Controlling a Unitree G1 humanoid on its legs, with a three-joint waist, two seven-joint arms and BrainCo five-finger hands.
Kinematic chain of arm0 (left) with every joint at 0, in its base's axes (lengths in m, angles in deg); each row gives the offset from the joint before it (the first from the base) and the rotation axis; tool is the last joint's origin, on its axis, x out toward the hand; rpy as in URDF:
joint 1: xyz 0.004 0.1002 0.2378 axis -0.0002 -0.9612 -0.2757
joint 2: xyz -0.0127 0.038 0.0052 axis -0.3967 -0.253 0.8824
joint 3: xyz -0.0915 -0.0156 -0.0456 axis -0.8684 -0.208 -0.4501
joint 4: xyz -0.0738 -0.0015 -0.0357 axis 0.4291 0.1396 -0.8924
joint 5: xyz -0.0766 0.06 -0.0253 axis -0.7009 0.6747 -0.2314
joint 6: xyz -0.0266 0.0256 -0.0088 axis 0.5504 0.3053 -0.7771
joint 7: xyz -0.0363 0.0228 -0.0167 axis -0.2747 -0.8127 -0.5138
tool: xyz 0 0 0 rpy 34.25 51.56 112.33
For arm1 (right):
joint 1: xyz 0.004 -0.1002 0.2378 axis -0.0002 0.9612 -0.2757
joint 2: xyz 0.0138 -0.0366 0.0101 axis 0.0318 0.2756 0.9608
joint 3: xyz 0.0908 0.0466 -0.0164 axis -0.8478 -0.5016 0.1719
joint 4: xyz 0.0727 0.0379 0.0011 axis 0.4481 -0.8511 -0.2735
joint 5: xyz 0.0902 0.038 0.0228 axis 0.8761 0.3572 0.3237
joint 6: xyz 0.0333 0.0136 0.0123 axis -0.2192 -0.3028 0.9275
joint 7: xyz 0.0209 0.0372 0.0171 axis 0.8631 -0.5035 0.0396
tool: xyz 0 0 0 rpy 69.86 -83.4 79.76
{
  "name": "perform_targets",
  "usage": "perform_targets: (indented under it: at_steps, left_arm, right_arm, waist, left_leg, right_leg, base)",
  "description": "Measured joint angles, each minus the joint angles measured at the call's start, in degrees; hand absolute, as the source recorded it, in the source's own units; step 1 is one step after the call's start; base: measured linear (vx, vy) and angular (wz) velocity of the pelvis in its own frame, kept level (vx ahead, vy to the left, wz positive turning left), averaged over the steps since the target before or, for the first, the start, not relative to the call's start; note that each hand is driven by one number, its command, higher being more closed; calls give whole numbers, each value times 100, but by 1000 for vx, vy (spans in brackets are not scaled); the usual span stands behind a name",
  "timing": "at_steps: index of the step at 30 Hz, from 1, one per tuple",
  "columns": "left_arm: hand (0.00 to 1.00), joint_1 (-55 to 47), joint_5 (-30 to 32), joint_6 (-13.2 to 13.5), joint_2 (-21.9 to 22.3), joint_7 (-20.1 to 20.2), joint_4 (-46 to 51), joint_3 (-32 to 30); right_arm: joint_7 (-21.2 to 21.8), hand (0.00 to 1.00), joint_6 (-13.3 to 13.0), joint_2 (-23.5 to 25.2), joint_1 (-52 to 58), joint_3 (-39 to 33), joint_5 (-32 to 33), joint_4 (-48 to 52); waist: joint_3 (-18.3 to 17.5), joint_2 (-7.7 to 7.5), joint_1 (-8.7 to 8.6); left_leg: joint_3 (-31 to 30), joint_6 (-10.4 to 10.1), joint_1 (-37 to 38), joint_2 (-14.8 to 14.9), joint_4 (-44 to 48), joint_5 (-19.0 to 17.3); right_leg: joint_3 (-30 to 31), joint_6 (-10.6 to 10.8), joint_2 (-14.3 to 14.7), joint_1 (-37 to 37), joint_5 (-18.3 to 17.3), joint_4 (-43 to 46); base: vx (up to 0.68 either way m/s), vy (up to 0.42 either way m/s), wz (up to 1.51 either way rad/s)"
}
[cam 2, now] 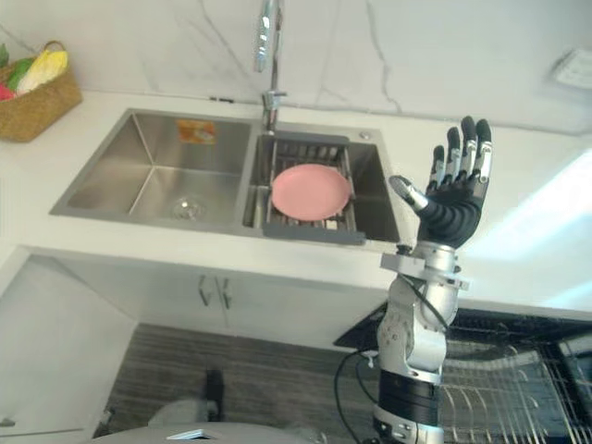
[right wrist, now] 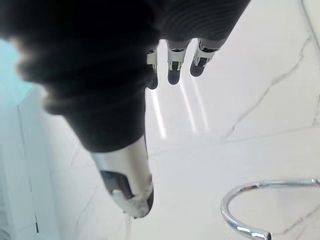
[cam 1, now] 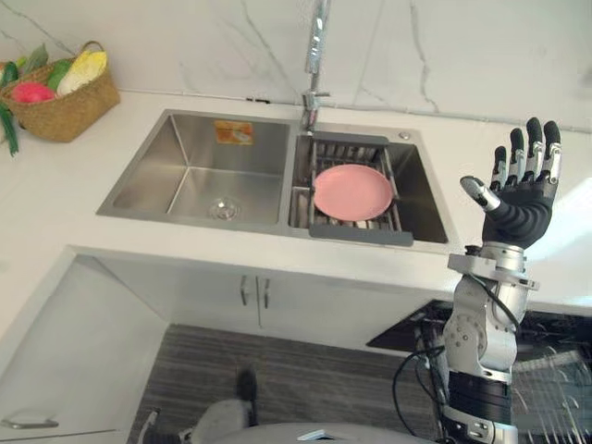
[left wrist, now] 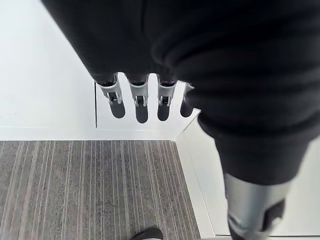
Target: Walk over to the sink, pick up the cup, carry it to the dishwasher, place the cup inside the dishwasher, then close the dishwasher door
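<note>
Sink (cam 1: 185, 162): pink plate (cam 1: 351, 191) on rack (cam 1: 361, 233) in right basin. Right hand (cam 1: 523, 199) raised at its three o'clock, fingers straight, empty. Left hand (left wrist: 139, 94) fingers straight, empty, above floor (left wrist: 90, 185).

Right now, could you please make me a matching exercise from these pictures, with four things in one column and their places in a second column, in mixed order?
Things:
1. pink plate
2. basket
3. faucet
4. right hand

Places:
A. on the counter, left of the sink
B. raised and open, right of the sink
C. on the rack in the right basin
D. at the sink's back edge, between the basins

Pairs: 1-C, 2-A, 3-D, 4-B.
</note>
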Motion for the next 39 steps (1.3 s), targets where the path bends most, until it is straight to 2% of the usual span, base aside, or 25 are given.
perform_targets:
  at_steps: [1, 2, 5, 11, 15, 17, 19, 20, 21, 23, 24, 25, 26, 27, 29, 31, 32, 34, 37, 39]
  left_arm:
    - [0, 11, 0, 27, 2, -2, 9, 7]
    - [0, -2, 7, 386, -117, 119, 54, 63]
    - [0, -6, 6, 385, -130, 119, 52, 167]
    - [0, 49, -1, 379, -205, 122, 123, 220]
    - [0, 55, 3, 350, -198, 232, 193, 211]
    - [0, 118, 6, 351, -202, 245, 203, 212]
    - [0, 150, 1, 350, -205, 282, 215, 214]
    - [0, 202, 2, 349, -206, 322, 224, 217]
    - [0, 246, 3, 346, -207, 367, 217, 221]
    - [0, 259, 2, 338, -275, 368, 226, 232]
    - [0, 257, 2, 327, -321, 369, 225, 232]
    - [0, 245, -9, 255, -421, 368, 222, 228]
    - [0, 253, -13, 214, -468, 368, 224, 226]
    - [0, 284, -31, 147, -537, 366, 232, 212]
    - [0, 313, -124, 118, -523, 361, 272, 210]
    - [0, 314, -124, 110, -428, 359, 296, 224]
    - [0, 312, -124, 90, -348, 360, 295, 235]
    - [0, 293, -124, 79, -239, 361, 295, 234]
    - [0, 212, -111, 140, -176, 347, 292, 228]
    - [0, 215, -108, 179, -182, 335, 291, 228]
  right_arm:
    - [-32, 0, 3, 0, 27, 2, -8, -5]
    - [-412, 0, 43, 37, 138, 52, -438, -3]
    - [-412, 0, 42, 29, 138, 51, -438, -3]
    - [-396, 0, 89, -14, 135, 65, -613, -42]
    - [-368, 0, 322, -159, 135, 153, -866, -126]
    - [-340, 0, 560, -301, 138, 178, -1034, -140]
    - [-348, 0, 737, -342, 154, 171, -1118, -139]
    - [-367, 0, 820, -341, 153, 167, -1132, -139]
    - [-387, 0, 863, -339, 155, 166, -1194, -136]
    - [-410, 0, 956, -330, 160, 202, -1324, -135]
    - [-409, 0, 957, -328, 161, 246, -1340, -135]
    - [-409, 0, 956, -309, 163, 370, -1354, -135]
    - [-409, 0, 954, -311, 162, 440, -1387, -136]
    - [-401, 0, 952, -311, 159, 573, -1570, -138]
    - [-401, 0, 911, -327, 123, 660, -1597, -197]
    - [-363, 0, 893, -335, 129, 680, -1589, -247]
    - [-363, 0, 893, -354, 130, 673, -1589, -242]
    - [-325, 0, 893, -460, 141, 673, -1588, -242]
    - [-89, 0, 897, -534, 141, 660, -1689, -242]
    - [47, 0, 918, -618, 138, 649, -1689, -243]
  waist:
    - [-1, -1, -46]
    - [-87, -54, -224]
    - [-110, -35, -215]
    - [-139, -81, -71]
    - [-168, -21, -63]
    - [-180, -13, -25]
    - [-188, -30, -52]
    - [-177, -65, -65]
    - [-153, -99, -88]
    - [-99, -200, -112]
    - [-67, -241, -107]
    - [-57, -283, -105]
    - [-47, -302, -108]
    - [-22, -319, -80]
    - [3, -311, -57]
    - [21, -287, -64]
    - [75, -204, -83]
    - [100, -144, -71]
    - [156, -1, -51]
    - [175, 42, -12]
  left_leg:
    - [16, 24, 98, 1, -235, 130]
    - [42, -184, 498, 242, -800, 454]
    - [-20, -229, 497, 305, -799, 527]
    - [96, -232, 354, 472, -797, 647]
    - [232, -235, 351, 524, -797, 617]
    - [419, -252, 385, 559, -797, 574]
    - [456, -249, 430, 542, -797, 545]
    - [495, -252, 463, 500, -797, 499]
    - [520, -237, 496, 450, -797, 464]
    - [558, -229, 583, 380, -797, 404]
    - [583, -228, 622, 370, -797, 403]
    - [590, -245, 626, 388, -793, 422]
    - [594, -249, 624, 413, -793, 430]
    - [615, -261, 617, 483, -793, 454]
    - [626, -281, 605, 545, -795, 462]
    - [597, -300, 614, 577, -796, 471]
    - [561, -308, 622, 589, -796, 477]
    - [533, -307, 634, 628, -795, 479]
    - [504, -300, 608, 705, -754, 475]
    - [510, -306, 541, 739, -631, 448]
  right_leg:
    - [32, 2, 21, -27, 2, -37]
    - [-32, -149, 165, -619, -207, 721]
    - [-24, -151, 210, -618, -204, 709]
    - [-25, 204, 293, -608, 148, 283]
    - [-154, 329, 291, -478, 420, -129]
    - [-165, 371, 263, -457, 573, -322]
    - [-174, 371, 234, -442, 577, -323]
    - [-184, 291, 157, -568, 440, -39]
    - [-167, 125, 75, -707, 251, 311]
    - [-30, -368, -20, -963, -85, 944]
    - [44, -366, -20, -986, -87, 1017]
    - [96, -209, 12, -984, 21, 970]
    - [106, -138, 53, -942, 90, 864]
    - [110, 44, 172, -731, 280, 356]
    - [92, 244, 265, -545, 485, -91]
    - [56, 271, 298, -496, 500, -122]
    - [8, 279, 311, -458, 494, -126]
    - [13, 275, 363, -401, 497, -184]
    - [17, 266, 464, -341, 502, -262]
    - [6, 267, 483, -342, 502, -265]
  base:
    - [-38, -53, -16]
    - [-25, -23, -6]
    - [-13, -43, -3]
    - [16, -23, -7]
    - [20, 0, -21]
    - [29, 14, -42]
    - [35, 6, -22]
    - [31, 10, -16]
    - [20, 12, -12]
    - [38, -2, -12]
    - [48, -11, -18]
    - [32, -9, -13]
    - [36, -17, -16]
    - [26, -27, -13]
    - [-1, -33, -9]
    - [-9, -14, 5]
    - [-6, -17, 13]
    - [-15, -19, 11]
    - [-2, -24, 10]
    - [18, -16, 7]
